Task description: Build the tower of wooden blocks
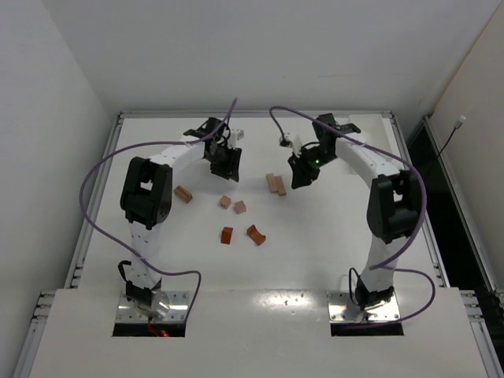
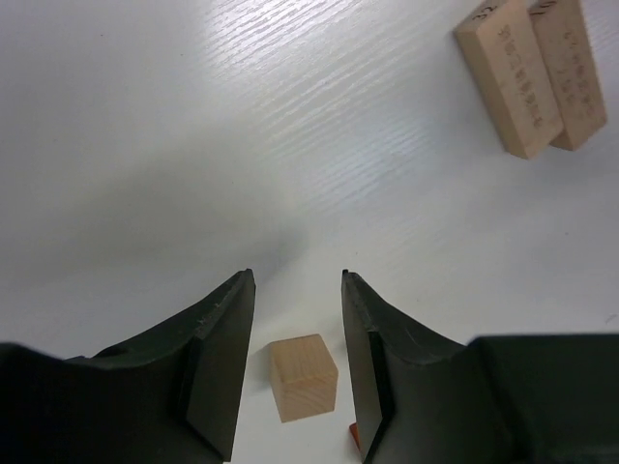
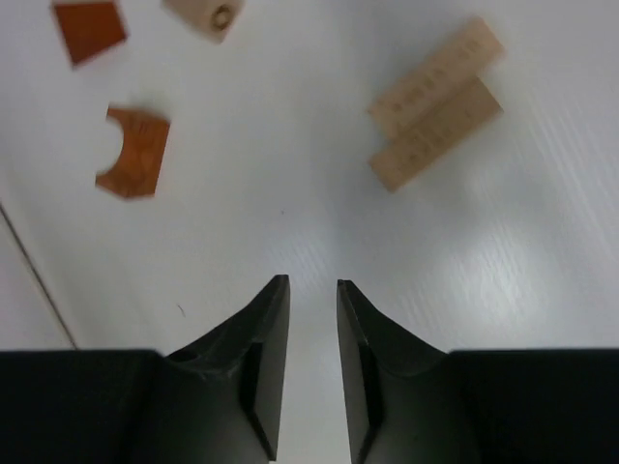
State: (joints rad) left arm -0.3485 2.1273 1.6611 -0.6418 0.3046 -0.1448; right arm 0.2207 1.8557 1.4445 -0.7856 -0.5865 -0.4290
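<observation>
— Pale, fine-grained wood. Which shapes?
— A smooth cube (image 2: 303, 377) sits beyond the parted jaws of the left gripper (image 2: 298, 275), touching neither. Two flat bars (image 2: 513, 82) lie side by side at one o'clock, their long axes running eleven to five.
— And the right gripper (image 3: 312, 282)?
— Narrowly apart and empty. There's a red-brown arch (image 3: 133, 153) at ten o'clock, its hollow facing nine.

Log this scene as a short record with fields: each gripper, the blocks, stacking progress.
Left gripper: open, pale cube seen beyond its fingers, not gripped
Right gripper: slightly open, empty
Pale bars: two, lying side by side, touching
Reddish arch: lying loose, beside a reddish block, apart from it
Stacking: none yet
</observation>
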